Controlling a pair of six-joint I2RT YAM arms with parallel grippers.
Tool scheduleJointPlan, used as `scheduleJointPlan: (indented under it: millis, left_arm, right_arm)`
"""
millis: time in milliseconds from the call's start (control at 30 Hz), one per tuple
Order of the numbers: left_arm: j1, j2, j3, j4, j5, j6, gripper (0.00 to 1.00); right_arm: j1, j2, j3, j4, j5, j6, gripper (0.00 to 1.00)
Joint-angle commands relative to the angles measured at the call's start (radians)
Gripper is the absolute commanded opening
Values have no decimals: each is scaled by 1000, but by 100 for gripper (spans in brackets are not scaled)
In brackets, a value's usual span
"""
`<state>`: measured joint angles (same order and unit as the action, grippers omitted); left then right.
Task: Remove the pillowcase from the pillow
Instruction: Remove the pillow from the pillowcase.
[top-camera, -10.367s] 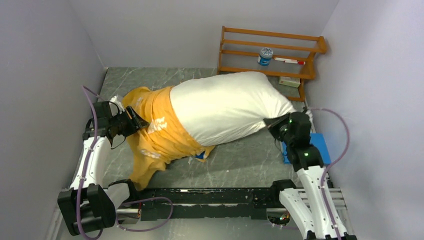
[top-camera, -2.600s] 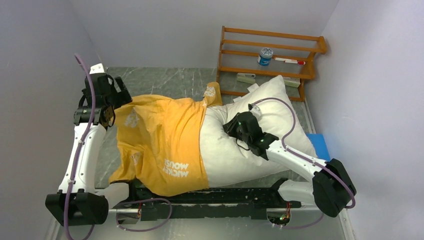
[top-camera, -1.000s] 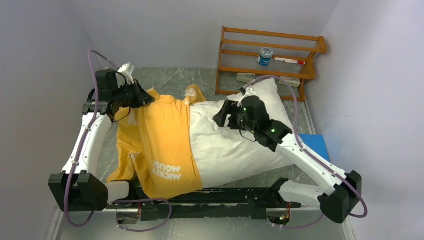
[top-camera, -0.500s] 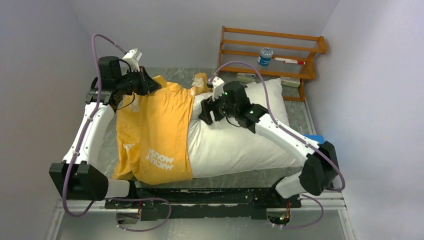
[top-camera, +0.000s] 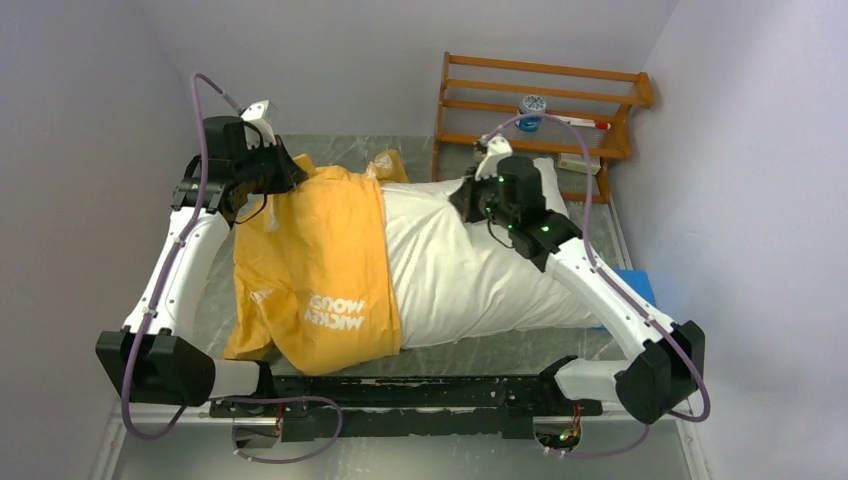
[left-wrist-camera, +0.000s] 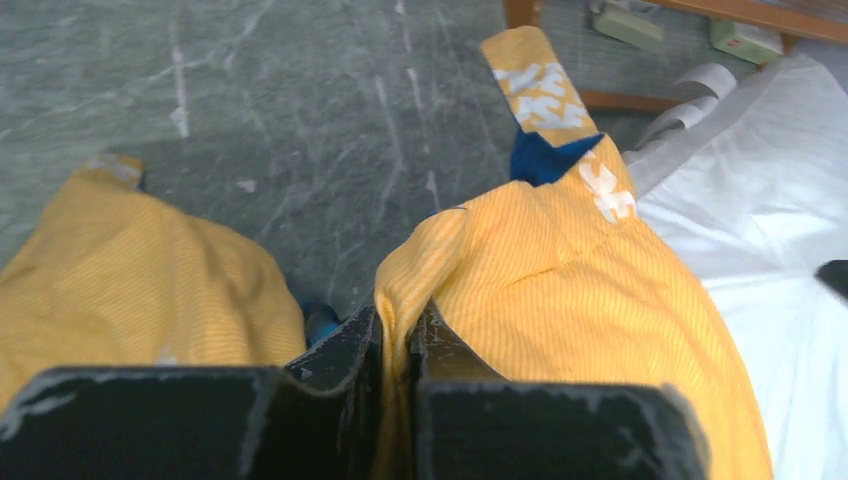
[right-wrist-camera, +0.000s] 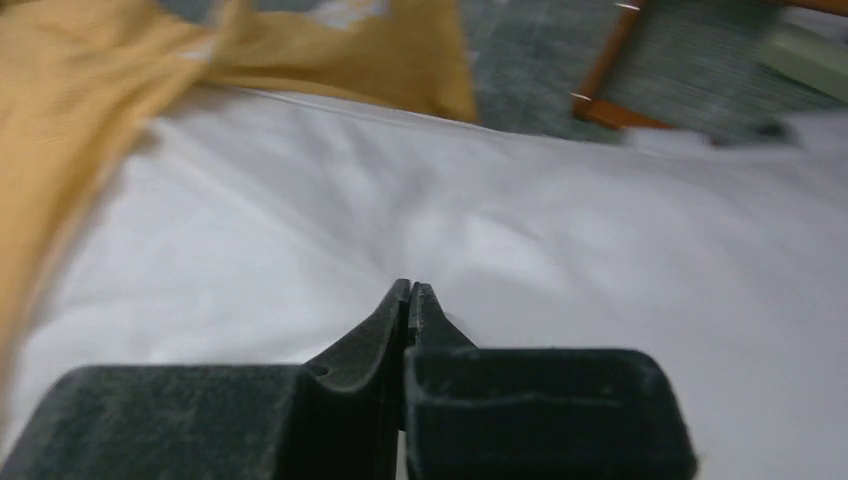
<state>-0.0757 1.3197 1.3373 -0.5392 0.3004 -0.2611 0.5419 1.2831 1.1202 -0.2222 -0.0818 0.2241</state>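
Observation:
The pillowcase (top-camera: 315, 260), yellow-orange face up with white lettering, covers the left end of the white pillow (top-camera: 480, 270), which lies across the table. My left gripper (top-camera: 293, 178) is shut on a fold of the pillowcase's far left corner; the left wrist view shows the yellow fabric (left-wrist-camera: 560, 270) pinched between the fingers (left-wrist-camera: 345, 350), with the gripper (left-wrist-camera: 398, 322) closed on it and the pillow (left-wrist-camera: 770, 200) at the right. My right gripper (top-camera: 462, 202) is shut at the pillow's far edge. In the right wrist view its tips (right-wrist-camera: 410, 292) meet against the white pillow (right-wrist-camera: 620, 250), with no fabric visible between them; the pillowcase (right-wrist-camera: 90, 100) lies at the left.
A wooden rack (top-camera: 540, 110) stands at the far right holding a jar (top-camera: 532, 105), a marker (top-camera: 580, 122) and small boxes. A blue pad (top-camera: 632, 283) peeks out at the pillow's right end. Grey walls close in on the left and right.
My right gripper has moved left and farther back, from the pillow's right end to the pillow's far edge. My left gripper has closed on the pillowcase and moved up and farther back.

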Motion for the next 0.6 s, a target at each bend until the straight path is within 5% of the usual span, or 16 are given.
scheduleJointPlan:
  millis: [0,167,300,433,567]
  left_arm:
    - [74,-65,74,20,-259,37,5]
    - [91,-55,72,27,-218,30,11]
    - [99,-57,45,82,-22,50,11]
    - [99,-72,9,126,99,46,10]
    - [99,-100,-25,163,137,30,10]
  right_arm:
    - [-113,-41,-64,-125,179,13,0]
    - [-114,-44,-87,-131,161,27,0]
    - [-112,-44,-51,-104,-79,-17,2]
    - [-110,-40,27,-45,-307,-32,61]
    - [-49,84,187,-100,-455,-121,88]
